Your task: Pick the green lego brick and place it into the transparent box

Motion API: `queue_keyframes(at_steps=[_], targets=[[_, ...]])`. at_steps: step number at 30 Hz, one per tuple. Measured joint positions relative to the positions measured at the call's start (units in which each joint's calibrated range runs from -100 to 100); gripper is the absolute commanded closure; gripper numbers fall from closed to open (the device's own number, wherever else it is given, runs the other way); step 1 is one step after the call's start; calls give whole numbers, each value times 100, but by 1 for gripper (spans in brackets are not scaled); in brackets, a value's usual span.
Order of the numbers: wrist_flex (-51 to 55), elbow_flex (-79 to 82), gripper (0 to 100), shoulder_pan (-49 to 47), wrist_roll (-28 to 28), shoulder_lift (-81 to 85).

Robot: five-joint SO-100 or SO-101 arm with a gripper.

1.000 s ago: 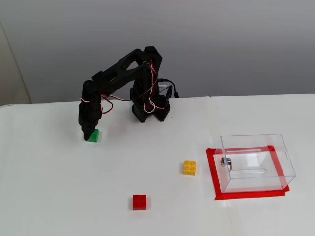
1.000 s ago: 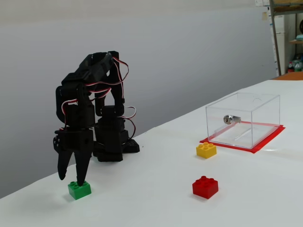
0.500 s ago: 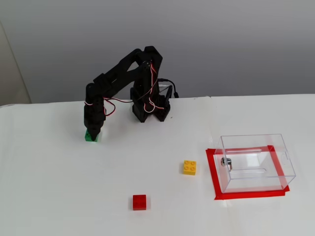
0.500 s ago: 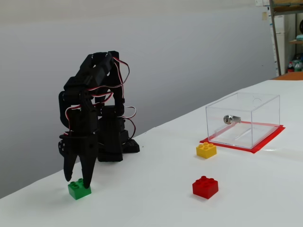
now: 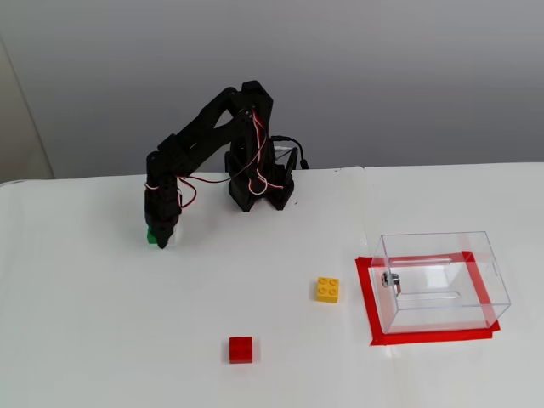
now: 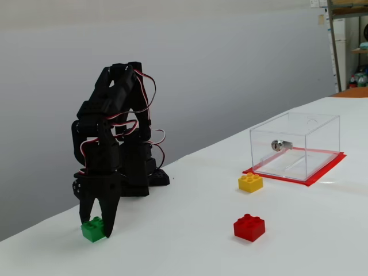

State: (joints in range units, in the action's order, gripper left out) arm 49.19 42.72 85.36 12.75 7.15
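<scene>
Down at the table's far-left area in a fixed view, we are seeing the gripper point(image 6: 96, 229) straddling the green lego brick point(image 6: 92, 230) with fingers apparently just touching its sides, sitting well apart from the transparent box point(image 6: 294, 146) on red tape.

Bright, even, diffuse light; faint shadows; sharp focus; no glare or distortion

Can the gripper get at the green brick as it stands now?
Likely yes. The gripper is already down at the green lego brick, its jaws open with a finger on each side in a fixed view. Nothing else is near; the yellow brick and red brick lie well away.
</scene>
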Motion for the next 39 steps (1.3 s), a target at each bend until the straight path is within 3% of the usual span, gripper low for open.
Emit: queue_keyframes(at_steps=[6, 14, 28, 39], targets=[[-60, 0, 71, 0, 0, -8], [-60, -9, 93, 171, 0, 0], [-60, -9, 93, 139, -15, 161], [514, -9, 93, -609, -283, 2072]])
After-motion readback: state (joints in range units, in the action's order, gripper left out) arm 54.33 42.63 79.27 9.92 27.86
